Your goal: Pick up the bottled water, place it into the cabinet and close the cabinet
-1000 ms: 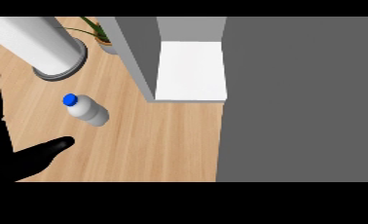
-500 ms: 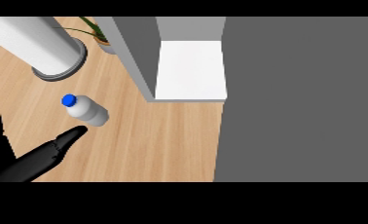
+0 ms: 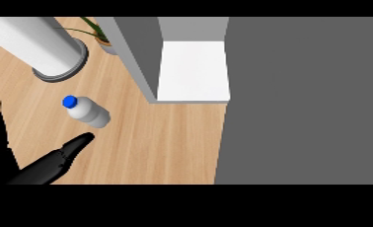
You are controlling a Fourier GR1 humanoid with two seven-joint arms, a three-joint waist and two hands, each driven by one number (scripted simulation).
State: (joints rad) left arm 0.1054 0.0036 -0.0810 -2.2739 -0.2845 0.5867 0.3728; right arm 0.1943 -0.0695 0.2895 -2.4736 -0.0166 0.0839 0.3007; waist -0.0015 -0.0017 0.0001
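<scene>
The bottle [image 3: 88, 112] of white plastic with a round blue cap lies on the wooden worktop [image 3: 167, 142] near its left edge. The black left hand [image 3: 53, 164] points its straight fingers at it, held together. The open cabinet [image 3: 193, 70] shows a smooth white shelf. A grey cylinder [image 3: 40, 48], perhaps metal, stands at the far left corner.

a kitchen: wooden counter [image 3: 167, 142], open white-shelved cabinet [image 3: 193, 70], potted plant [image 3: 98, 36] in the corner.
</scene>
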